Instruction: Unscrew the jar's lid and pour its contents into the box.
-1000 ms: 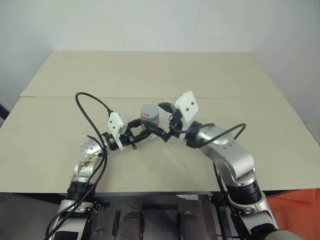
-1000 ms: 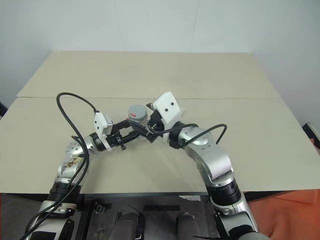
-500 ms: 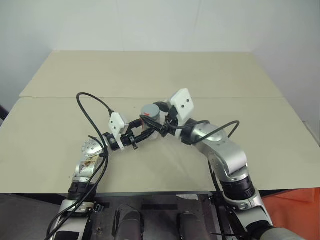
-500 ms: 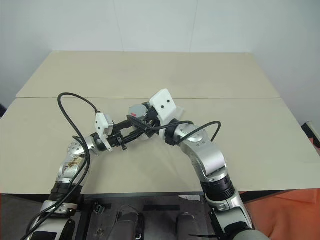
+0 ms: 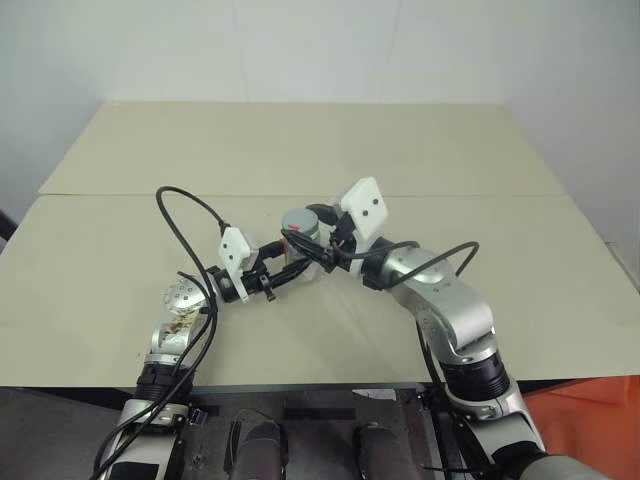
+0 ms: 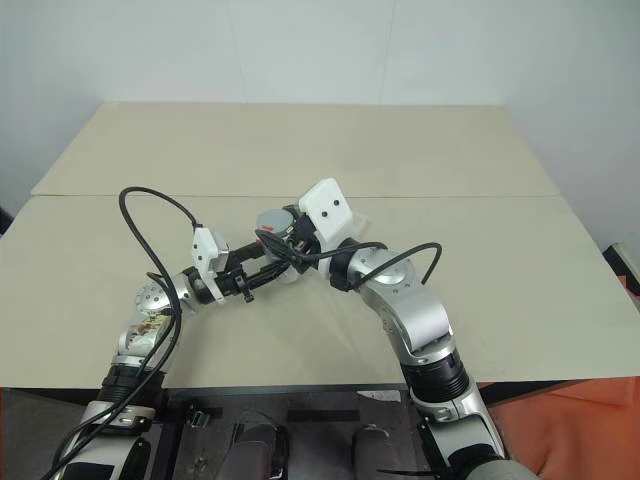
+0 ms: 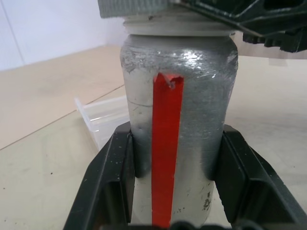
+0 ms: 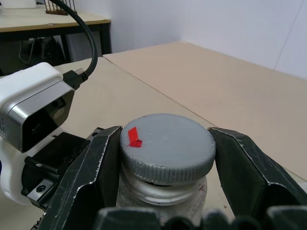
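The jar, silvery with a vertical red stripe, stands upright just above the table's middle, and my left gripper is shut on its lower body from the left. Its grey lid, marked with a small red tab, is clamped between the two fingers of my right gripper, which reaches in from the right at lid height. In the head views the jar sits between both hands. Behind the jar, part of the translucent white box lies on the table.
The beige table has a seam running across it behind the hands, and its front edge lies close below the arms. A black cable loops up from my left wrist.
My right gripper has moved left over the jar and shut on the lid. The left gripper has kept its hold on the jar and stayed in place.
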You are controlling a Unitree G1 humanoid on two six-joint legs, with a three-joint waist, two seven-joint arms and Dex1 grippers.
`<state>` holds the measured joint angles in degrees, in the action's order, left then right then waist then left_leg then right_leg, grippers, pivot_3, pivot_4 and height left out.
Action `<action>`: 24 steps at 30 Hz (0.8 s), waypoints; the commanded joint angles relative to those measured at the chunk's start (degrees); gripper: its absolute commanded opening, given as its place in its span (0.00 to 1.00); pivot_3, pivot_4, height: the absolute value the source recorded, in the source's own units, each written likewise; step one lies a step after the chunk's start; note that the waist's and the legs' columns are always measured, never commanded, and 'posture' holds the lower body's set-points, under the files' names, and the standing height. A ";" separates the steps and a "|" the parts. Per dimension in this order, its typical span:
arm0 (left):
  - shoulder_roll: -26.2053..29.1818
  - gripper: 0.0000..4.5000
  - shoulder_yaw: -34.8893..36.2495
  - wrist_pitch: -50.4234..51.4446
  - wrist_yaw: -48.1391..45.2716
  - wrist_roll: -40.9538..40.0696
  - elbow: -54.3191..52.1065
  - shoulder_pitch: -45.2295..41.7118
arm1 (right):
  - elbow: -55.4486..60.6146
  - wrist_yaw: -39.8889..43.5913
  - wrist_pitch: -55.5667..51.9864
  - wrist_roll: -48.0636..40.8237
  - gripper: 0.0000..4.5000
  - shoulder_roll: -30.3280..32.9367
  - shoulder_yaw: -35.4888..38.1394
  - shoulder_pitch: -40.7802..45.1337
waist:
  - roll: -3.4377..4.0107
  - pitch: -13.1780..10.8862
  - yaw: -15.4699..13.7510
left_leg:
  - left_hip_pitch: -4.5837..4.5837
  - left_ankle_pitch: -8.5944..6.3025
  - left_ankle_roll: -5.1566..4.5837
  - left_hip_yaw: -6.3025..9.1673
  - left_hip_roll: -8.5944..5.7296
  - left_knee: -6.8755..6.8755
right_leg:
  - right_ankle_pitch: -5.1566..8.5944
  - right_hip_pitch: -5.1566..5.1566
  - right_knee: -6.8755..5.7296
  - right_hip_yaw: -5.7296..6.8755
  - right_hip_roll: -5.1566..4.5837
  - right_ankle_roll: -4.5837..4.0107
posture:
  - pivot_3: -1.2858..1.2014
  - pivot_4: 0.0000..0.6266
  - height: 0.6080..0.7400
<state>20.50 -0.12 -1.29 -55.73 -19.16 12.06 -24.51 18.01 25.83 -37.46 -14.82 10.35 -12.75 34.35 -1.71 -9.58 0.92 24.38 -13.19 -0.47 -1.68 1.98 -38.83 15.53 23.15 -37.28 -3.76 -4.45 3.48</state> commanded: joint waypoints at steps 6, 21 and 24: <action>0.08 0.43 0.21 -1.66 -0.24 -0.10 -0.97 -1.24 | 3.21 -1.34 1.10 -0.65 0.62 -1.08 1.85 -0.46 | 0.00 0.00 0.00 | 0.00 0.00 0.00 0.00 0.00 0.00 | 0.00 0.00 0.00 0.00 0.00 0.00 | 0.52 0.24 1.00; 0.62 0.43 1.72 -1.03 2.33 -0.63 -2.08 -1.51 | 2.90 -12.50 -0.28 2.75 0.62 4.55 14.29 -3.22 | 0.00 0.00 -0.18 | 0.02 0.00 0.00 -0.09 -0.04 0.00 | 0.00 -0.02 0.04 0.02 -0.04 0.00 | 0.52 0.24 1.00; 0.86 0.43 2.03 -1.04 2.70 -0.76 -2.09 -1.96 | 1.72 -13.71 -6.24 4.52 0.62 8.78 15.72 -6.15 | 0.00 0.00 0.04 | 0.02 0.00 0.00 -0.14 -0.01 0.02 | 0.00 0.01 0.02 0.01 -0.01 0.00 | 0.52 0.24 1.00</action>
<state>20.99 0.94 -2.16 -53.36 -19.19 12.07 -25.07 18.85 12.98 -40.83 -11.23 17.97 1.35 28.29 -1.71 -9.58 0.96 24.40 -13.19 -0.47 -1.85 1.97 -38.81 15.53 23.16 -37.26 -3.76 -4.46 3.48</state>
